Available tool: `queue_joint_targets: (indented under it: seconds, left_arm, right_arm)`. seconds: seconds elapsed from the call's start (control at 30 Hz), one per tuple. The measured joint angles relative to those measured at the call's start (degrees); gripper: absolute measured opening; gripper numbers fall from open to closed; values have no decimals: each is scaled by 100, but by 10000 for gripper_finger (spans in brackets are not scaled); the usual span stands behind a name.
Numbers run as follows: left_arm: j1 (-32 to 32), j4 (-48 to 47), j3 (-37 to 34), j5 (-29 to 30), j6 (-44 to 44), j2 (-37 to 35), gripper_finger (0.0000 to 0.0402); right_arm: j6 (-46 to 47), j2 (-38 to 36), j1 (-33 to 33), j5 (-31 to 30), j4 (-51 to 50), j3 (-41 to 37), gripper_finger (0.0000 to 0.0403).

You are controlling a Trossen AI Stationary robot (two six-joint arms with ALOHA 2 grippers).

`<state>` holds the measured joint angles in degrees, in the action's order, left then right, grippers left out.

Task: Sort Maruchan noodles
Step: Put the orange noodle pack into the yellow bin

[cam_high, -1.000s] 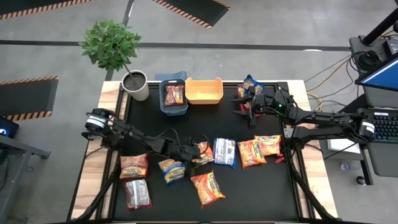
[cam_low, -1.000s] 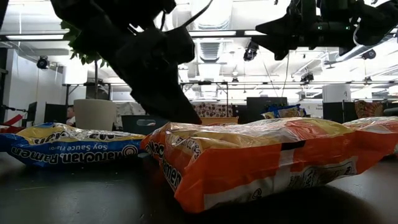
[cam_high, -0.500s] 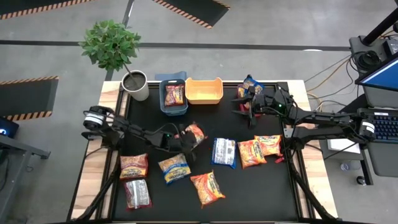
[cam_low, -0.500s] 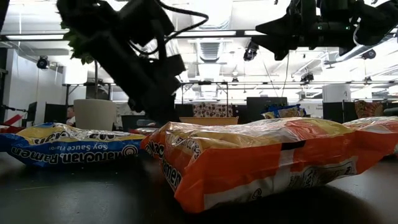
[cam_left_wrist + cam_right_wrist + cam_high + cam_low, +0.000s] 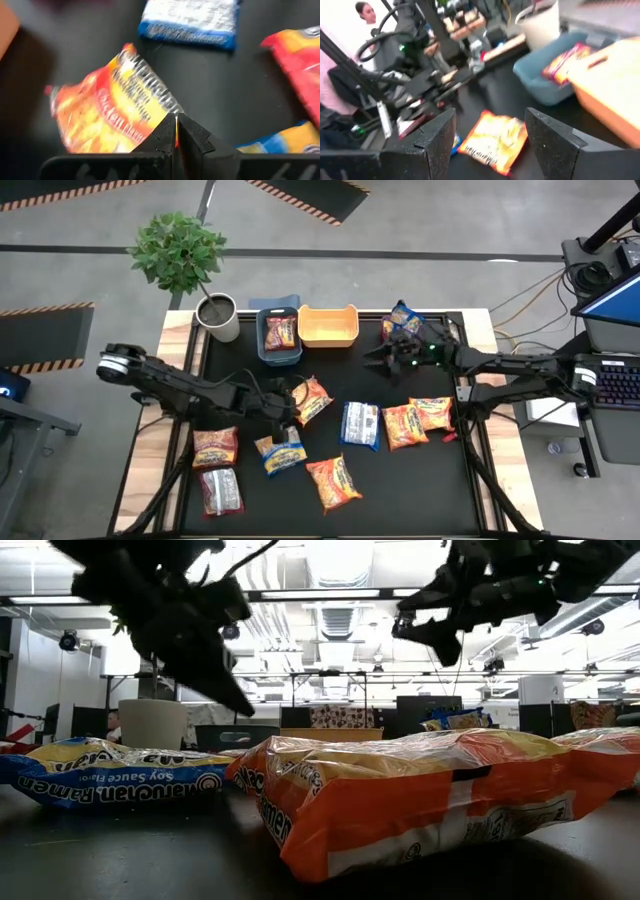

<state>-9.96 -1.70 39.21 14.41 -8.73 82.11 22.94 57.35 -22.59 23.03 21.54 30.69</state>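
My left gripper (image 5: 290, 408) is over the table's middle, shut and empty above an orange noodle packet (image 5: 312, 398). My right gripper (image 5: 385, 358) hangs open above the far right part of the table and touches nothing; its wrist view shows that same orange packet (image 5: 495, 137) ahead of it. Several other packets lie flat on the table: orange (image 5: 215, 445), blue and yellow (image 5: 280, 452), dark red (image 5: 220, 490), orange (image 5: 335, 480), blue and white (image 5: 360, 423) and two orange ones (image 5: 415, 420). One dark red packet (image 5: 280, 332) lies in the blue bin (image 5: 262, 345). My left gripper holds nothing between the two shut fingers (image 5: 192, 137). The orange packet spreads out ahead of the fingers. In the low view the fingers (image 5: 235, 700) stand well above the table, with no packet in them.
A yellow-orange bin (image 5: 345, 338) stands next to the blue bin at the far edge, with a potted plant (image 5: 215, 315) to its left. A blue packet (image 5: 405, 315) lies at the far right behind my right arm. A person (image 5: 365, 12) shows beyond the table.
My left gripper has carried the orange packet toward the far and left edges, let it go and risen; the packet lies on the table again. My right gripper has shifted a little toward the table's left.
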Motion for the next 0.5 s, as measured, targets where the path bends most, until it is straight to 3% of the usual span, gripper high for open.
queue_joint_targets:
  seconds: [0.23, 0.5]
  left_arm:
    - [37, 1756, -1083, 56, -142, -91, 0]
    - [123, 2997, -1645, 321, -163, 82, 0]
  right_arm:
    - [603, 1060, 728, -1005, -27, 201, 226]
    - [1214, 2369, 797, -934, -146, 922, 226]
